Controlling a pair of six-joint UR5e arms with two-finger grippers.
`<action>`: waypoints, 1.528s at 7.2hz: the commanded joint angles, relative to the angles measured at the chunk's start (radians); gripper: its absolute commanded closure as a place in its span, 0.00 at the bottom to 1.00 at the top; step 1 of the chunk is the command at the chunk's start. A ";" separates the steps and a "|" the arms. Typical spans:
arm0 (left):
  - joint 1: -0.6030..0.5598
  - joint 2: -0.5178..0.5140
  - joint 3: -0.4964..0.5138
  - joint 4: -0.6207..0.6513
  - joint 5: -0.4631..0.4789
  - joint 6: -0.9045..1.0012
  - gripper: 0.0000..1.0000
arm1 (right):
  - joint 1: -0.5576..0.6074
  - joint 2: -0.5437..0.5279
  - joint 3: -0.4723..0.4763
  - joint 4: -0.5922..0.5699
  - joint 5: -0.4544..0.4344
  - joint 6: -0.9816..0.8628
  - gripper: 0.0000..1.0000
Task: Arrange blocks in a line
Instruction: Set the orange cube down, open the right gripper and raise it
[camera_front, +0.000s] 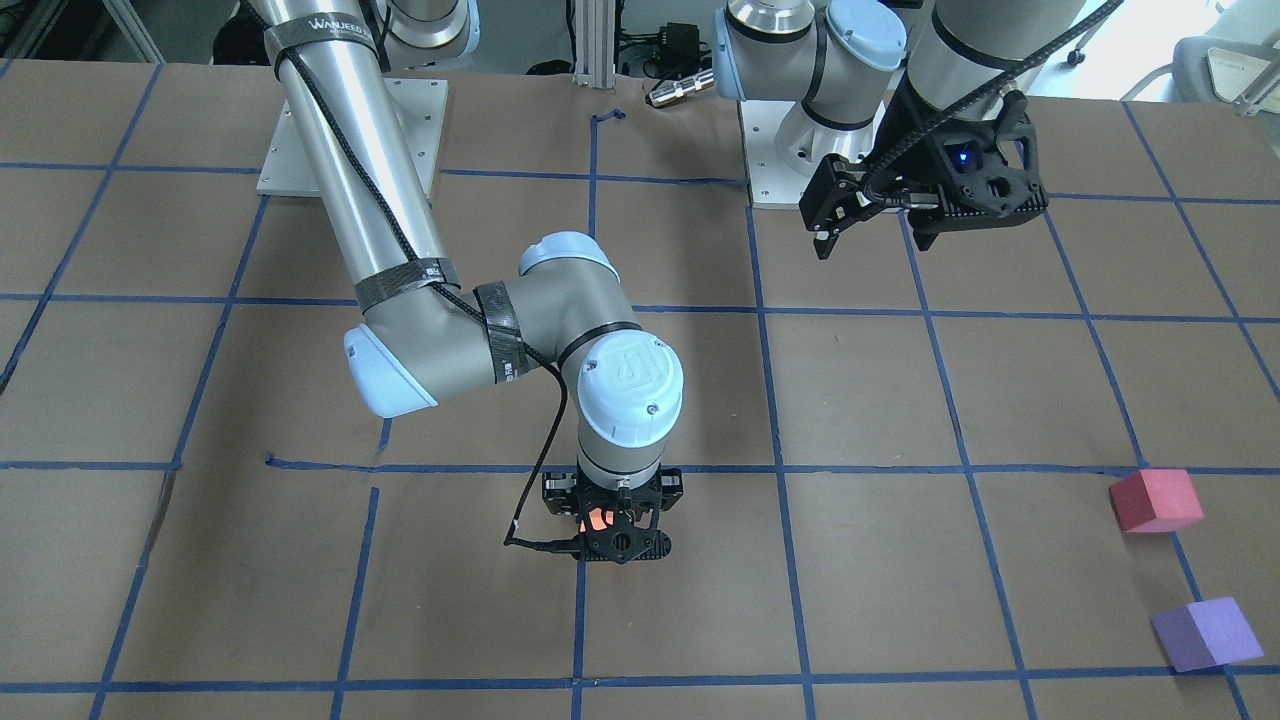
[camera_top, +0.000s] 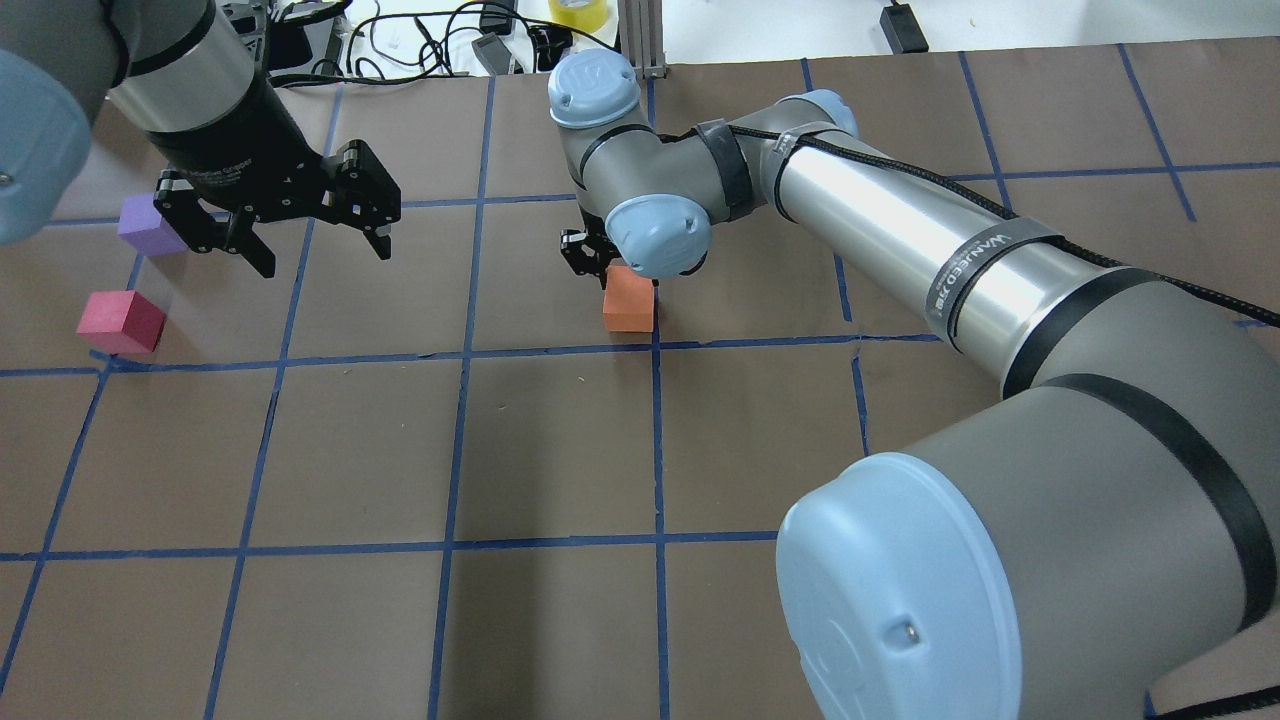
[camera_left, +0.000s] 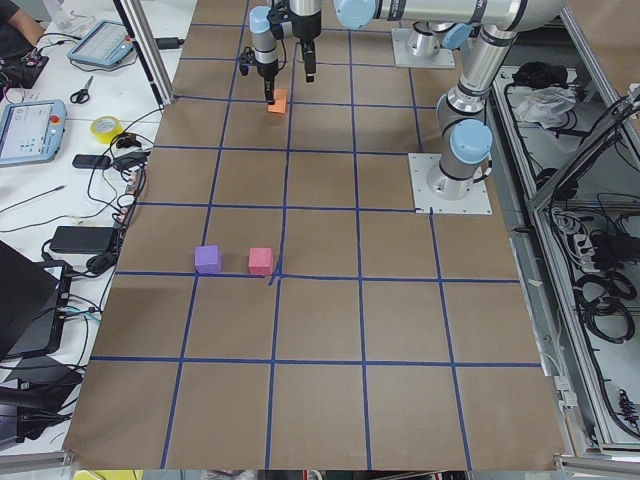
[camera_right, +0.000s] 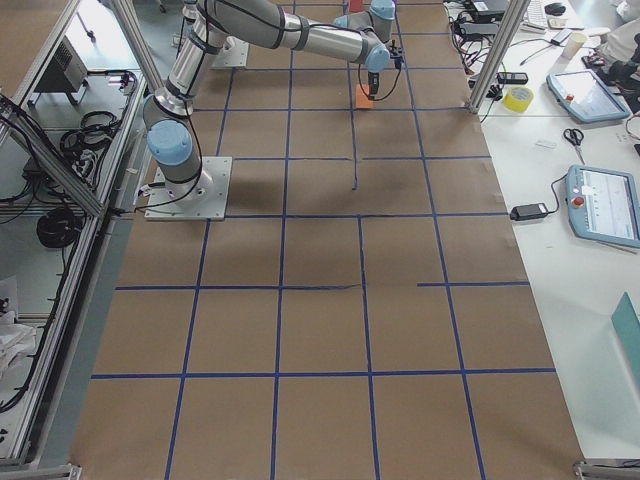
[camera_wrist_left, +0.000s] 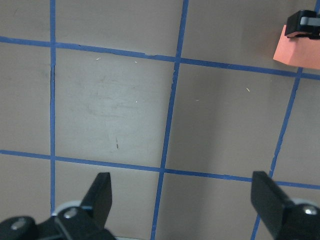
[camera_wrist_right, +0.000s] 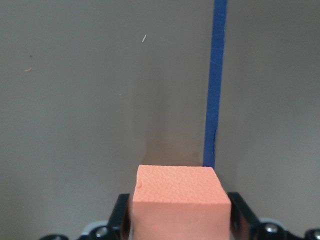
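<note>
My right gripper is opening around the orange block, low over the table by a blue tape line near the middle. In the right wrist view the orange block sits between both fingers. My left gripper is open and empty, held above the table; its wrist view shows it with spread fingers and the orange block at the top right. The red-pink block and the purple block lie side by side, apart, at the table's left end, beyond the left gripper.
The table is brown with a blue tape grid. The arms' base plates stand at the robot's edge. A tape roll, tablets and cables lie on the side bench beyond the far edge.
</note>
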 joint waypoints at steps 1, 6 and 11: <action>0.002 0.001 -0.002 0.001 0.000 0.000 0.00 | -0.011 -0.018 -0.015 0.002 0.018 -0.018 0.00; 0.000 -0.019 0.002 0.020 -0.010 -0.002 0.00 | -0.311 -0.296 -0.003 0.268 0.108 -0.252 0.00; -0.090 -0.149 0.009 0.241 -0.014 -0.095 0.00 | -0.373 -0.637 0.101 0.502 0.052 -0.397 0.00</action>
